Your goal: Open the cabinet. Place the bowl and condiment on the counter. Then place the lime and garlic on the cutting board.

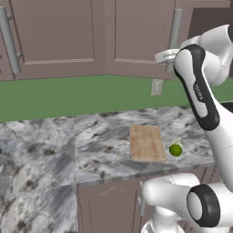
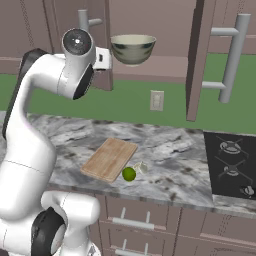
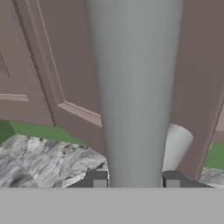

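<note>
A: Item: cabinet (image 2: 150, 30), wall-mounted, mauve-brown, flat panel doors. How does it handle?

B: Rigid and hinged; the door probably swings with steady resistance, nothing fragile. Take hold by the vertical grey bar handle (image 3: 133, 92): smooth and round, likely slippery, so a grip square across the bar, clear of its end posts, suits best.

A: Position against the jaws?

B: In the hand view the bar runs straight up between the two dark fingertips (image 3: 97, 179), one on each side. The gripper (image 3: 134, 180) has the jaws drawn in around the bar, pinching it or very nearly; actual contact is hard to confirm.

A: Door state?

B: In the right base view one door stands swung outward, edge-on, and the bowl (image 2: 132, 48) sits exposed on the shelf. The door under the hand looks only partly open.

A: Remaining stock?

B: Lime (image 2: 129, 174) and garlic (image 2: 141, 167) on the bench (image 2: 170, 150), just beside the cutting board (image 2: 110, 159), not on it. Condiment: not located.
</note>
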